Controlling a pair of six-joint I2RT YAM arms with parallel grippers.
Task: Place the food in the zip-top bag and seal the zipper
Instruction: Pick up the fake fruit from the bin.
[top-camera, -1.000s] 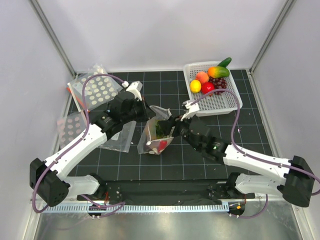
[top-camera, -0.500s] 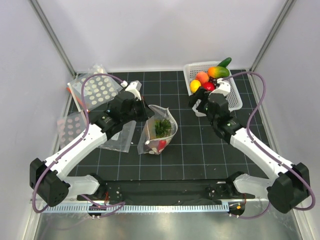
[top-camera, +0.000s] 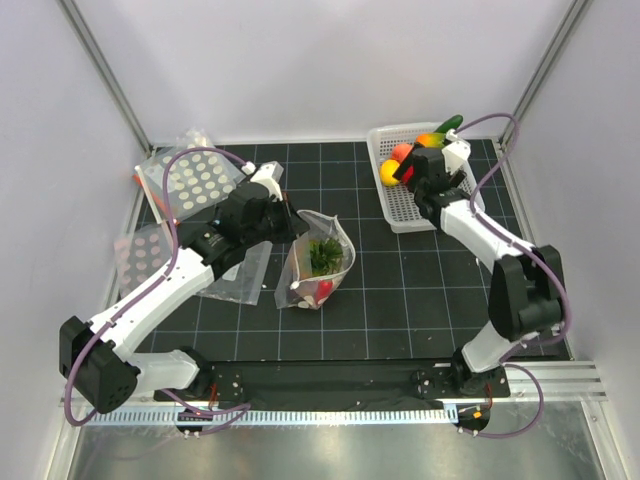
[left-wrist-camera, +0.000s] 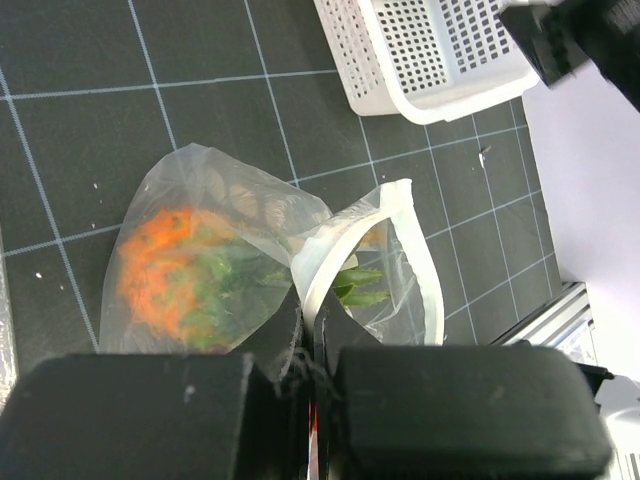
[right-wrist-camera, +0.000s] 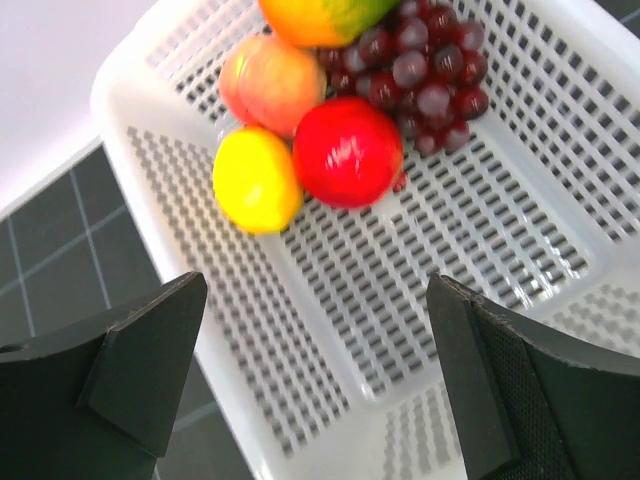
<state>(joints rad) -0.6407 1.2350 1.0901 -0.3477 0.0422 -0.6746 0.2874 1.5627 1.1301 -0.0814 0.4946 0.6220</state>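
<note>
Right claw (right-wrist-camera: 320, 340) now over basket (right-wrist-camera: 350, 270), spread wide, left claw (left-wrist-camera: 308, 315) pinching zip-top bag (left-wrist-camera: 240, 195)

One white perforated plastic basket (right-wrist-camera: 450, 240) is holding six pieces: one yellow lemon (right-wrist-camera: 255, 180), one pink-orange peach (right-wrist-camera: 270, 80), one round red fruit (right-wrist-camera: 345, 150), one orange-green mango (right-wrist-camera: 315, 15), one green cucumber and one cluster of dark grapes (right-wrist-camera: 430, 75). One clear white-dotted zip-top bag (top-camera: 340, 262) is carrying two items: one orange pineapple with green crown (left-wrist-camera: 160, 265) and one small red piece (top-camera: 325, 289). Two more dotted bags (top-camera: 195, 180) (top-camera: 145, 250) and one plain clear bag (top-camera: 238, 272) are lying flat.
</note>
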